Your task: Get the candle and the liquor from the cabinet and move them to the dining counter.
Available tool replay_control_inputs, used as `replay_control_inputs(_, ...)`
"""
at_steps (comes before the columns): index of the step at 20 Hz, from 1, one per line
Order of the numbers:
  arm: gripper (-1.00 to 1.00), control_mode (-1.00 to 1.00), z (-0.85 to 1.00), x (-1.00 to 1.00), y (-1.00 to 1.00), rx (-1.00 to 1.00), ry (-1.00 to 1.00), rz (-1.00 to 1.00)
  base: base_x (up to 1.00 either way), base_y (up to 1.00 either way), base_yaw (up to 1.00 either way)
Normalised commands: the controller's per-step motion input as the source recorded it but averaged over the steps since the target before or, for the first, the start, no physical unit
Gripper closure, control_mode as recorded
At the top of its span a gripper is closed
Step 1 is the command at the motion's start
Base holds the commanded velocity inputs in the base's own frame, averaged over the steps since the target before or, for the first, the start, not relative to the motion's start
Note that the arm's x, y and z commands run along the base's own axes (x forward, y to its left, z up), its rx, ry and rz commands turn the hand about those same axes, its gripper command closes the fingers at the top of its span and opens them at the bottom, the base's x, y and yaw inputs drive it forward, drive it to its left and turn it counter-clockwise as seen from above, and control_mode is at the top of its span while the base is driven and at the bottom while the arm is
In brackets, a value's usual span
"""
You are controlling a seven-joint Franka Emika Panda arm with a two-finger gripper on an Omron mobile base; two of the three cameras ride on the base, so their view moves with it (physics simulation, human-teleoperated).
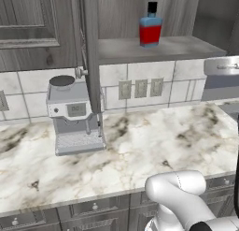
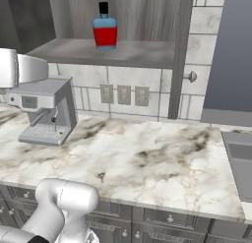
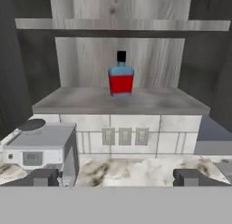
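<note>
My two-finger gripper [image 3: 116, 177] stands spread to its widest with nothing between its dark tips, and the one squat liquor bottle [image 3: 121, 76], blue above, red below and black-capped, stands upright well beyond and above it, centred between the tips on the lower shelf of the open dark grey wood-grain wall cabinet [image 3: 122, 102]. Reading left to right along the veined marble worktop [image 1: 154, 141], I count one silver coffee machine [image 1: 72, 114], then three wall outlets [image 1: 140, 88] on the tiled backsplash under that shelf.
</note>
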Motion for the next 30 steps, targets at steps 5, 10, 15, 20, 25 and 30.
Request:
replay_control_inputs(5, -1.0, -1.0, 0.28, 0.0, 0.0, 0.0, -0.15, 0.0, 0.0, 0.0, 0.0)
replay_control_inputs(10, -1.0, -1.0, 0.2, 0.0, 0.0, 0.0, -0.07, 0.0, 0.0, 0.0, 0.0)
replay_control_inputs(15, -1.0, -1.0, 0.07, 0.05, 0.0, 0.0, -0.06, 0.0, 0.0, 0.0, 0.0)
replay_control_inputs(20, -1.0, -1.0, 0.0, 0.22, 0.0, 0.0, -0.03, 0.0, 0.0, 0.0, 0.0)
replay_control_inputs(25, -1.0, -1.0, 0.0, 0.05, 0.0, 0.0, -0.04, 0.0, 0.0, 0.0, 0.0)
replay_control_inputs(30, -1.0, -1.0, 0.05, 0.08, 0.0, 0.0, -0.01, 0.0, 0.0, 0.0, 0.0)
